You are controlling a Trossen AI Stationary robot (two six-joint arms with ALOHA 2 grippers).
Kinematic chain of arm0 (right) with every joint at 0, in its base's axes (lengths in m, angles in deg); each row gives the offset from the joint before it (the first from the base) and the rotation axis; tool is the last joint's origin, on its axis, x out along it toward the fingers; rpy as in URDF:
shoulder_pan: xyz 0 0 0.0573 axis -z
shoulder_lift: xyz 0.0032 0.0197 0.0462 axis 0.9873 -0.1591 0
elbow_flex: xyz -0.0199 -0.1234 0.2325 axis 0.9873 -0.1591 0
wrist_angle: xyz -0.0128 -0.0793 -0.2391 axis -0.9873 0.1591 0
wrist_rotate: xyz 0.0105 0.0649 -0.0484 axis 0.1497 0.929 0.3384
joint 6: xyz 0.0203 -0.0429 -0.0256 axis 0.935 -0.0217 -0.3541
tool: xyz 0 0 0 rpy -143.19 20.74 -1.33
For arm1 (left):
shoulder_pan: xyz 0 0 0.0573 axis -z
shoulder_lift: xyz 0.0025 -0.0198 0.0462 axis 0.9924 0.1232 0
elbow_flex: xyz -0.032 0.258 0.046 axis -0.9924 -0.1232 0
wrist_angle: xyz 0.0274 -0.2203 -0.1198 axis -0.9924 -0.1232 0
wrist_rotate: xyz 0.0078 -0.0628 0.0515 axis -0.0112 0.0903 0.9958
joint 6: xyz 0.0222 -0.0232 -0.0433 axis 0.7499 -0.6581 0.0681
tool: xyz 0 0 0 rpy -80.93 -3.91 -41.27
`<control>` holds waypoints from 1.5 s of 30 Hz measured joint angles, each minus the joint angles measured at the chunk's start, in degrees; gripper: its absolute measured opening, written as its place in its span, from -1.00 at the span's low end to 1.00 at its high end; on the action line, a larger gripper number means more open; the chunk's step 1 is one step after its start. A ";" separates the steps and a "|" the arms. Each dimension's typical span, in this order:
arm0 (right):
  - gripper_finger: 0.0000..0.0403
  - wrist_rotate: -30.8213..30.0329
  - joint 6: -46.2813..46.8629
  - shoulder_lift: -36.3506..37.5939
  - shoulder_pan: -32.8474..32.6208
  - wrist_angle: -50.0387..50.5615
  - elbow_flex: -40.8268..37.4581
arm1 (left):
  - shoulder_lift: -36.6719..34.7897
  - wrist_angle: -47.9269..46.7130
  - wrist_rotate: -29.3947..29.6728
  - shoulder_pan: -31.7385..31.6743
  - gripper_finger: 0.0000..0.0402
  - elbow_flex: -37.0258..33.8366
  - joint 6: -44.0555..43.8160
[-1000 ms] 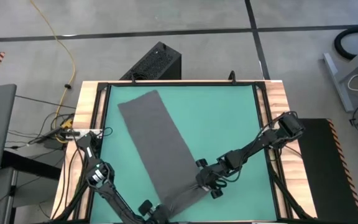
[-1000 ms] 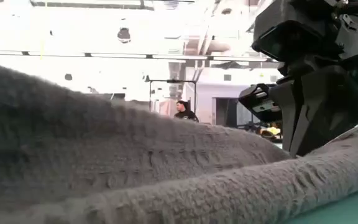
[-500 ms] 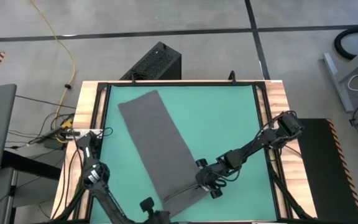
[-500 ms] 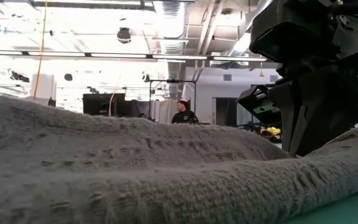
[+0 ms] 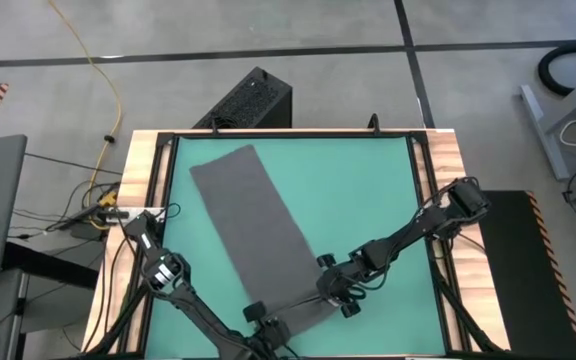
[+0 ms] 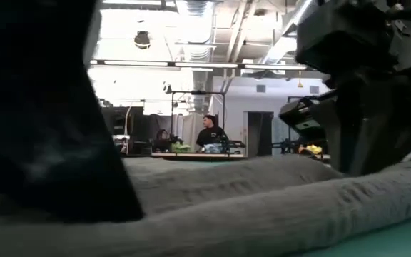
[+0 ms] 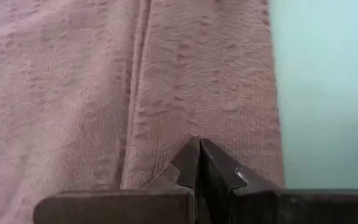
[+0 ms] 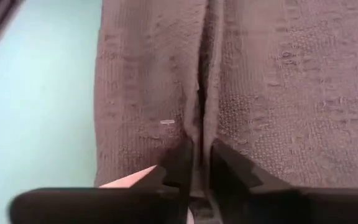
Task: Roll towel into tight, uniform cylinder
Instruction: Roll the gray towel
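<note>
Left gripper (image 5: pixel 268 320) moved onto towel (image 5: pixel 253 225), fingers together, pinning fold | right gripper (image 5: pixel 330 292) fingers slightly apart astride towel's crease, beginning roll

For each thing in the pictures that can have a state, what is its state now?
towel: mostly flat on the table, its near end folded over into a first roll.
left hand: shut, over the folded end, holding nothing.
right hand: slightly open, a fold of towel between its fingers.
</note>
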 joint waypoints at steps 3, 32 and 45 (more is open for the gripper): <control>-0.38 -0.07 -2.20 4.42 0.00 4.13 -0.13 | 0.00 0.21 -1.36 -0.19 -1.00 -0.10 0.07; 0.05 -25.49 -16.55 8.05 -19.39 -28.78 -17.70 | -0.13 1.21 -6.65 -0.17 -1.00 -0.08 -1.87; 0.02 -28.44 -17.39 0.53 -16.99 -35.21 -17.68 | -1.76 0.75 -8.04 -0.34 -1.00 -0.26 -0.50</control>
